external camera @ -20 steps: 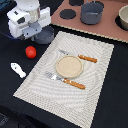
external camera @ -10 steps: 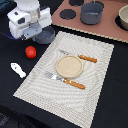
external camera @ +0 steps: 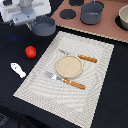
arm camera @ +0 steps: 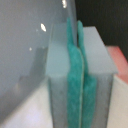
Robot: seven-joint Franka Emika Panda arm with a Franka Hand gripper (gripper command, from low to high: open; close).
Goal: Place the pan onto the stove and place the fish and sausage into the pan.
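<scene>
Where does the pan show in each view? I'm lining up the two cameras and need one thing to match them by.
Exterior view: the pan sits near the top, toward the exterior view's left, partly under the pincer, beside the stove.
Wrist view: the pan's grey-blue wall fills much of the picture, against the pincer's teal pads.
Shared landmark: the grey-blue pan.
</scene>
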